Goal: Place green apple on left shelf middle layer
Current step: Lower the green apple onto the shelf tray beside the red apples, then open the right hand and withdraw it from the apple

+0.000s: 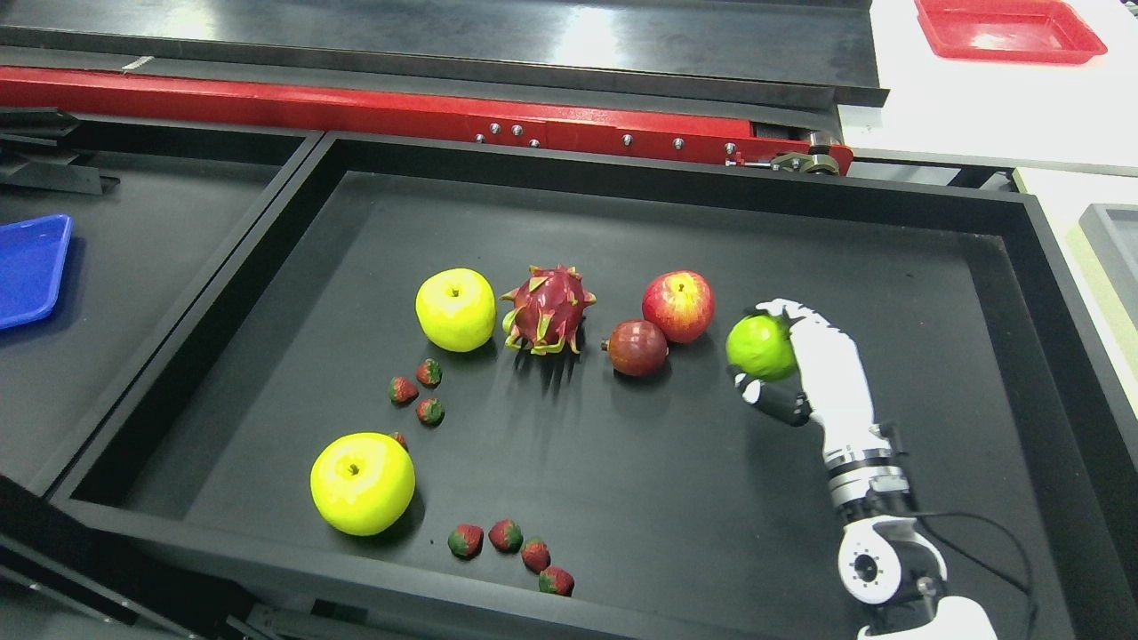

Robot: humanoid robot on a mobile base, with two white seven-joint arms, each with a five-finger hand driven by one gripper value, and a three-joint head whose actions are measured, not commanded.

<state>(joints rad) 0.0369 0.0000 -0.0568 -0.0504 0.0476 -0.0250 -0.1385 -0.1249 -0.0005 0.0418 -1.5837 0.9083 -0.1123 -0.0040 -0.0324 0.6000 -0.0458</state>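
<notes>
My right hand [787, 364] wrapped round green apple [760, 348], fingers over top, thumb under. Apple sits on hand's left side, at right part of black tray [267, 267], just right of red apple [678, 306], not touching. Round, no long axis to mind. Whether lifted off tray floor: can't tell. Left arm out of view. No shelf in view; judging carry goes leftward, past other fruit.

A lab test rig: black bin [1022, 222] of fake fruit beside a red-framed conveyor [356, 107].
</notes>
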